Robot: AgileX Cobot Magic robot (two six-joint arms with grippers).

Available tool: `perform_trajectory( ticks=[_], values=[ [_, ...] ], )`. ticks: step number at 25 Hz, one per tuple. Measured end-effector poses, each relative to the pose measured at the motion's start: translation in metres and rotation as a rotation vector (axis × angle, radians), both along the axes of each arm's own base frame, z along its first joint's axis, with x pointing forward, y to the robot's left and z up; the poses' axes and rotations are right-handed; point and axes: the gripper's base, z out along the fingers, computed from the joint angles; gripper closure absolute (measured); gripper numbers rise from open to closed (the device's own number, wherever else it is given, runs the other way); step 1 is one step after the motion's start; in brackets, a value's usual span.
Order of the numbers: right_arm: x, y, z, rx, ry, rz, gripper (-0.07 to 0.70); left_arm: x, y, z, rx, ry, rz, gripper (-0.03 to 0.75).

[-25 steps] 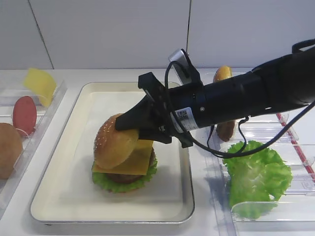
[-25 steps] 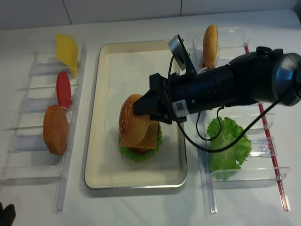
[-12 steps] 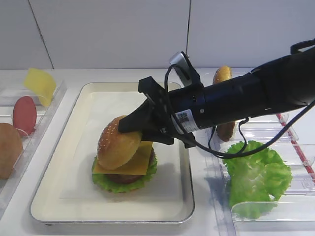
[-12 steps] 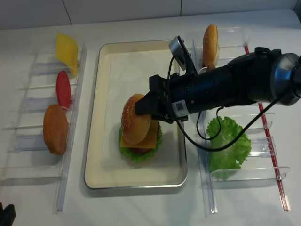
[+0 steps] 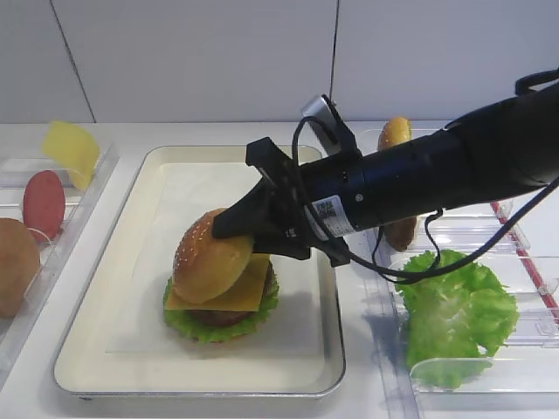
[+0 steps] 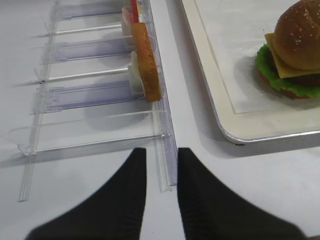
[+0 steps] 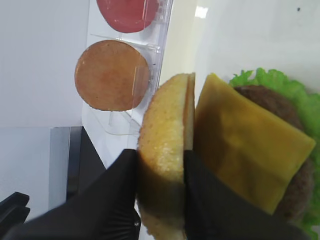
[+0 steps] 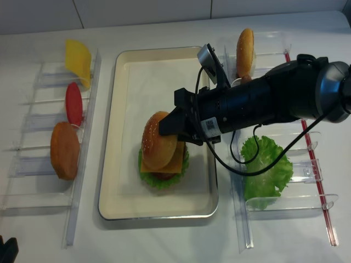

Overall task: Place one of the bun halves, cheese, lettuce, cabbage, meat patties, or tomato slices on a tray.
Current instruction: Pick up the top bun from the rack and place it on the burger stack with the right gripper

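Note:
My right gripper (image 5: 243, 229) (image 7: 160, 156) is shut on a sesame bun half (image 5: 210, 258) (image 8: 159, 141), one black finger on the dome and one on the flat side. It holds the bun half tilted over a stack on the cream tray (image 5: 87, 332) (image 8: 125, 71). From the bottom up, the stack is a bun half, green lettuce (image 5: 218, 326) (image 7: 270, 80), a dark meat patty (image 7: 296, 186) and a yellow cheese slice (image 5: 242, 288) (image 7: 250, 147). The bun's lower edge lies against the cheese. My left gripper (image 6: 161, 159) hangs open over the table and holds nothing.
A clear holder on the left carries a cheese slice (image 8: 78, 59), a tomato slice (image 8: 73, 103) and a brown bun half (image 8: 64, 149) (image 6: 146, 60). The right holder has a bun half (image 8: 245, 46), a patty (image 5: 402, 232) and lettuce (image 8: 266, 171) under the right arm. The left holder's rail (image 6: 167, 165) lies below the left fingers.
The right gripper has lowered the bun half a little over the stack. It now sits more squarely over the cheese. The grip has not changed.

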Motion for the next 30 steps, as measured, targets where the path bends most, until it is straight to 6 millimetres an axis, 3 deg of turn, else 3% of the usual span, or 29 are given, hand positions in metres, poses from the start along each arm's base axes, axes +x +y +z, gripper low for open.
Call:
perform_trajectory(
  ticks=[12, 21, 30],
  values=[
    [-0.0024, -0.0013, -0.0012, -0.029, 0.04, 0.005, 0.399, 0.0, 0.0, 0.0, 0.0, 0.0, 0.0, 0.547],
    [-0.0036, -0.004, -0.0073, -0.1, 0.03, 0.025, 0.278, 0.0, 0.0, 0.0, 0.0, 0.0, 0.0, 0.547],
    [-0.003, -0.0044, -0.008, -0.11, 0.025, 0.02, 0.253, 0.0, 0.0, 0.0, 0.0, 0.0, 0.0, 0.547]
  ],
)
